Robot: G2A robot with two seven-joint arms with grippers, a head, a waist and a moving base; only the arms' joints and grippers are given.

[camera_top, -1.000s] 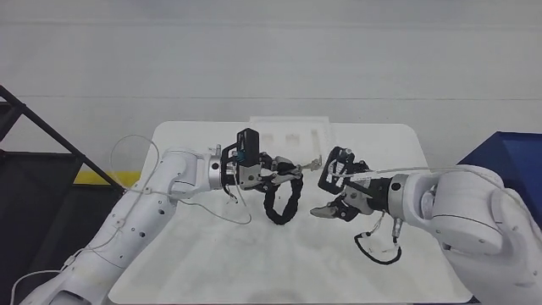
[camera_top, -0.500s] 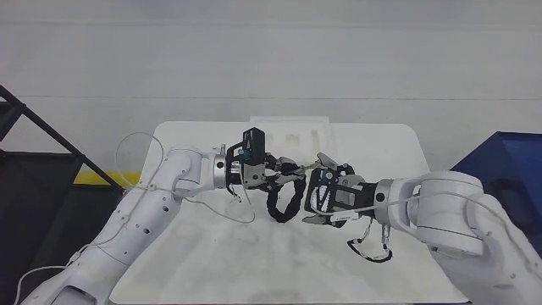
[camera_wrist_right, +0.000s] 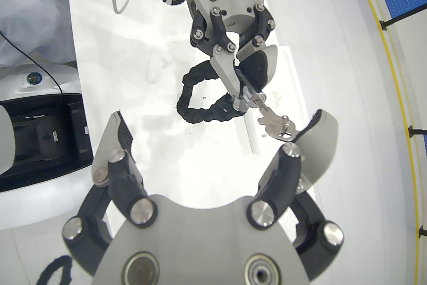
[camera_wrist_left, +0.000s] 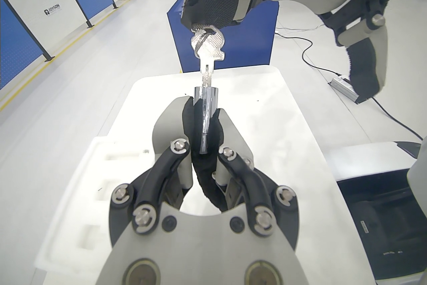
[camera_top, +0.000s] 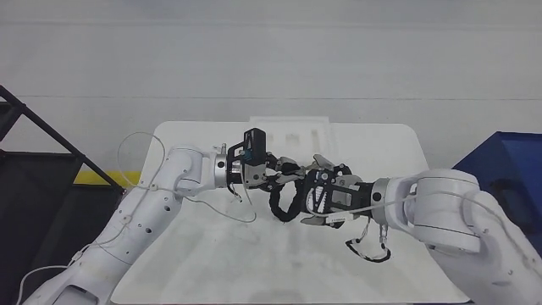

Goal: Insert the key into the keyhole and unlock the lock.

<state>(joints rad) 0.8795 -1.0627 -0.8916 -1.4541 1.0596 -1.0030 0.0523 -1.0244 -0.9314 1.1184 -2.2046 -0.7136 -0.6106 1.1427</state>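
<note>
My left gripper (camera_wrist_left: 204,109) is shut on a chrome lock cylinder (camera_wrist_left: 206,106), held above the white table (camera_top: 212,254). A black cable loop (camera_wrist_right: 196,109) hangs from the lock. A silver key (camera_wrist_left: 208,48) with a small ring sticks out of the keyhole, its blade partly inside. My right gripper (camera_wrist_right: 218,126) faces the lock and stands wide open. One of its fingertips (camera_wrist_right: 317,129) rests against the key's head; the other finger (camera_wrist_right: 116,133) is far off to the side. In the top view both grippers meet mid-table, with the left gripper (camera_top: 284,172) facing the right gripper (camera_top: 312,193).
A white foam tray (camera_top: 288,131) with recesses lies at the table's far edge. A second black cable loop (camera_top: 368,250) hangs from the right arm's wrist. A blue bin (camera_top: 508,169) stands off the table's right side.
My right gripper has moved a little left, closer to the key, still open. The left gripper and lock shifted slightly toward it. In the last half second, little has moved.
</note>
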